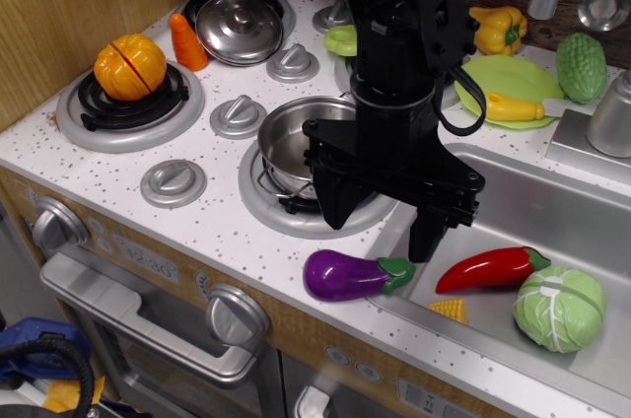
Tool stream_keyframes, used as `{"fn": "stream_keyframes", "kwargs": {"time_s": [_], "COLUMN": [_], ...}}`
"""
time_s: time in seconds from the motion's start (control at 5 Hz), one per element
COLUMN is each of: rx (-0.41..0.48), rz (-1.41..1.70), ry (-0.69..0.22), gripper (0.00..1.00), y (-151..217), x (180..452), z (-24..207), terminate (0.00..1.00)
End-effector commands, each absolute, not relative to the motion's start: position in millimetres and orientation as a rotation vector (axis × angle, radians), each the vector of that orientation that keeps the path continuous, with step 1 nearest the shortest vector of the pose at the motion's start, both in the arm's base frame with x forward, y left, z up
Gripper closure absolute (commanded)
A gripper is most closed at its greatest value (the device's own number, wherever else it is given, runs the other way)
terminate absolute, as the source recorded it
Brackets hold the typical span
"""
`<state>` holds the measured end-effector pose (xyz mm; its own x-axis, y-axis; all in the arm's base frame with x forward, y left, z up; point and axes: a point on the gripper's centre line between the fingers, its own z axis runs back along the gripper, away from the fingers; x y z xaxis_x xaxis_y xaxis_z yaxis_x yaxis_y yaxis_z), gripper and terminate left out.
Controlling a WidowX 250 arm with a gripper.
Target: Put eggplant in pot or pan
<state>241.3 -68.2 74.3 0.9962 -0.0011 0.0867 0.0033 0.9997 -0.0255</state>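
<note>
The purple eggplant (350, 275) with a green cap lies on its side on the white counter at the front, by the sink's left edge. The steel pot (291, 142) stands on the front right burner, partly hidden behind my arm. My black gripper (380, 231) hangs open just above and behind the eggplant, with one finger (333, 206) over the burner rim and the other finger (426, 239) at the sink edge. Nothing is held between the fingers.
A red pepper (490, 268), a green cabbage (558, 309) and a corn piece (449, 310) lie in the sink (552, 211). An orange pumpkin (130, 66) sits on the left burner. A carrot (185, 41), a lid (240, 28) and a green plate (513, 78) are behind.
</note>
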Motion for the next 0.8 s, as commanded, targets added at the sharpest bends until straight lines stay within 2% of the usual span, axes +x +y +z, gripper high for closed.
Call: {"fn": "stream_keyframes", "kwargs": {"time_s": [0.0, 0.4, 0.6], "rx": [-0.026, 0.112, 0.068], "rz": [-0.002, -0.271, -0.367], "ry": [-0.087, -0.177, -0.209], "gripper": [0.00, 0.00, 0.00], "y": [-68, -64, -64], "x": [241, 239, 246], "z": [74, 66, 55], "terminate": [0.00, 0.00, 0.00]}}
